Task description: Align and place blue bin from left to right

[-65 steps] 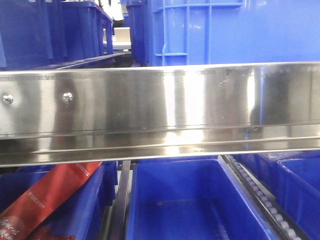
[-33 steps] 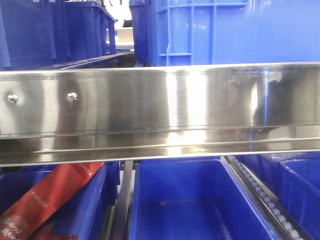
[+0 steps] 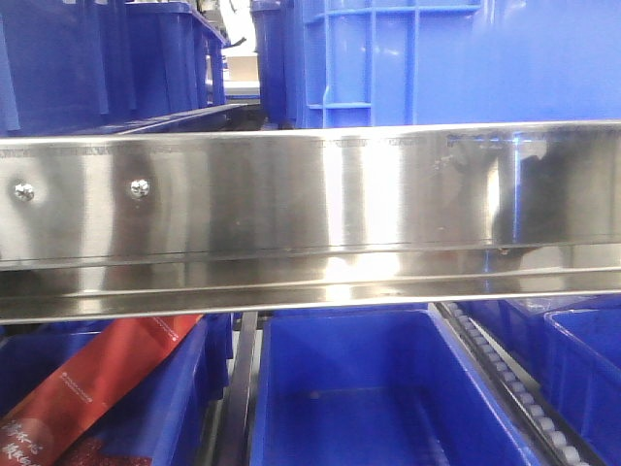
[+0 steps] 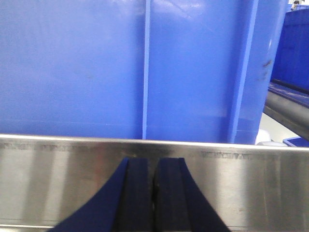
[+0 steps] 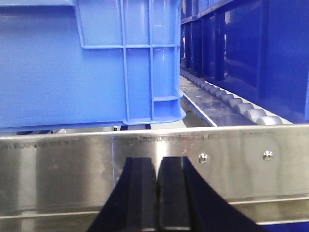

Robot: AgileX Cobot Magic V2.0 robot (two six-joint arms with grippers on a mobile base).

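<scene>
I see the blue bin (image 3: 466, 63) sitting on the upper shelf, right of centre in the front view, just behind the steel rail (image 3: 310, 218) — darker bins (image 3: 97, 63) stand to its left. My left gripper (image 4: 153, 193) is clenched, pads pressed together with nothing between them, low in front of the rail and the bin's smooth wall. My right gripper (image 5: 157, 193) is likewise clenched and empty, below the bin's ribbed corner beside a roller track (image 5: 227, 104).
</scene>
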